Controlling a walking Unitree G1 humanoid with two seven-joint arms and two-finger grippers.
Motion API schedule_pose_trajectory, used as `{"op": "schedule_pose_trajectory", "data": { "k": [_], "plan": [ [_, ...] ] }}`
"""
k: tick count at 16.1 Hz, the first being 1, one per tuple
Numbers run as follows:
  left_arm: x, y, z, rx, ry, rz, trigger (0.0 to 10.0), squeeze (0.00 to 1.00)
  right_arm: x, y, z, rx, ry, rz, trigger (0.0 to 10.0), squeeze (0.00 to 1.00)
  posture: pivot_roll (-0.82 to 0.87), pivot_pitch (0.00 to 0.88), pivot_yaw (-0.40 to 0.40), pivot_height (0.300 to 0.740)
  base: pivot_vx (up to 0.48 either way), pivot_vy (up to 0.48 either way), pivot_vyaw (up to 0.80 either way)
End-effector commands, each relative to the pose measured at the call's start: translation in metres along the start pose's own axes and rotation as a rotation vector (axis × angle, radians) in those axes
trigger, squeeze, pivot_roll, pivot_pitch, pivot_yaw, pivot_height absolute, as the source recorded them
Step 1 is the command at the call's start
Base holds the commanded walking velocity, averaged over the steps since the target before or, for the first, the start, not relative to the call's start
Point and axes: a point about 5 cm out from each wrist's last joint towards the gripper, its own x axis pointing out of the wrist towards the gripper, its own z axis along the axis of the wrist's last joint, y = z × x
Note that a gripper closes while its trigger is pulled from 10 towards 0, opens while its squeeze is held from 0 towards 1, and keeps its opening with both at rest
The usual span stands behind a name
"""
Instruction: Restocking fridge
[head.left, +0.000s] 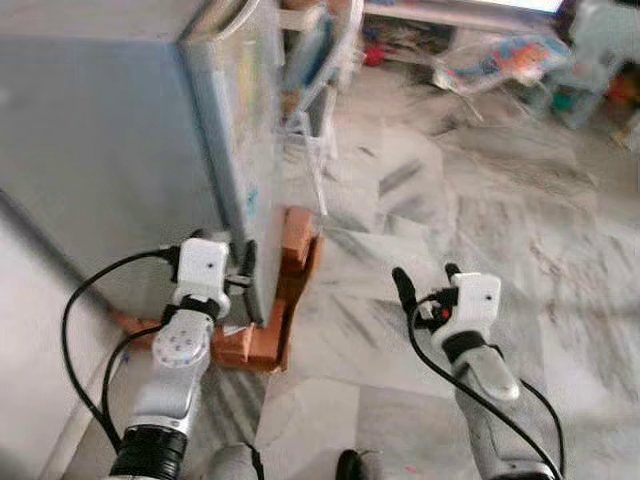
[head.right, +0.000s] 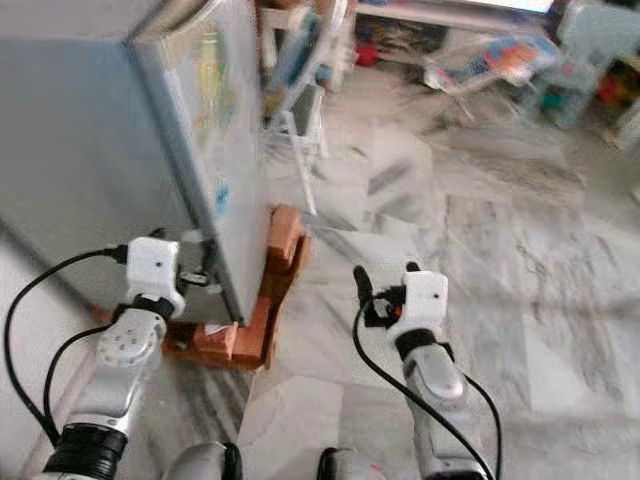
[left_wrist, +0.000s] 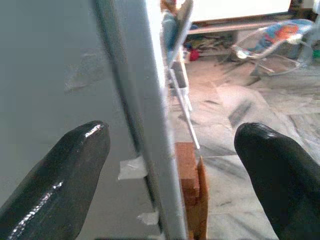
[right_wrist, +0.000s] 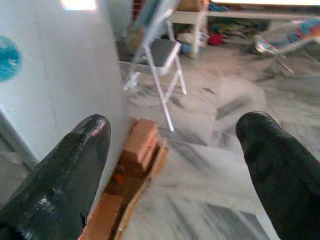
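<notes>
1. Here, the left gripper (head.left: 247, 268) is raised at the lower front corner of the grey fridge (head.left: 110, 140); its two black fingers (left_wrist: 60, 180) are spread wide with the fridge's front edge between them, gripping nothing.
2. The right gripper (head.left: 425, 283) hovers over the bare marble floor (head.left: 480, 200), at about 3 o'clock from the left one and well apart from it. Its fingers (right_wrist: 55, 175) are also spread wide and empty.
3. The fridge stands closed at 10 o'clock in the head views, raised on red bricks (head.left: 295, 235); a strip of brown cardboard (head.left: 290, 320) leans against the bricks at its front corner.
4. A blue sticker (head.right: 220, 198) sits on the door face, and bits of pale tape (left_wrist: 131, 169) cling to the side.
5. A white folding chair (right_wrist: 155, 60) stands just beyond the fridge, toward 12 o'clock.
6. A baby bouncer (head.left: 500, 60) lies on the floor farther off, at about 1 o'clock.
</notes>
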Motion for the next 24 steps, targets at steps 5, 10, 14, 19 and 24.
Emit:
{"op": "schedule_pose_trajectory", "data": {
  "k": [5, 10, 14, 19, 24],
  "plan": [
    [-0.037, 0.009, -0.013, -0.022, 0.029, 0.046, 10.0, 0.0, -0.009, -0.004, 0.007, -0.008, -0.029, -0.035, 10.0, 0.0, 0.09, 0.123, -0.06, 0.74, 0.0, 0.0, -0.73],
    [-0.068, 0.009, -0.023, -0.037, 0.069, 0.064, 10.0, 0.0, -0.013, -0.009, 0.009, -0.034, -0.043, -0.065, 10.0, 0.0, 0.12, 0.131, -0.074, 0.74, 0.0, 0.0, 0.0],
    [-0.07, 0.015, -0.021, -0.036, 0.067, 0.07, 10.0, 0.0, -0.018, -0.014, 0.009, -0.042, -0.048, -0.102, 10.0, 0.0, 0.11, 0.125, -0.07, 0.74, 0.0, 0.0, 0.0],
    [-0.074, 0.012, -0.021, -0.048, 0.077, 0.063, 10.0, 0.0, -0.037, -0.018, 0.007, -0.034, -0.048, -0.137, 10.0, 0.0, 0.11, 0.116, -0.071, 0.74, 0.0, 0.0, 0.0],
    [-0.065, 0.003, -0.025, -0.059, 0.078, 0.039, 10.0, 0.0, -0.031, -0.013, -0.001, -0.026, -0.036, -0.143, 10.0, 0.0, 0.13, 0.033, -0.066, 0.74, 0.0, 0.0, 0.0]
  ]
}}
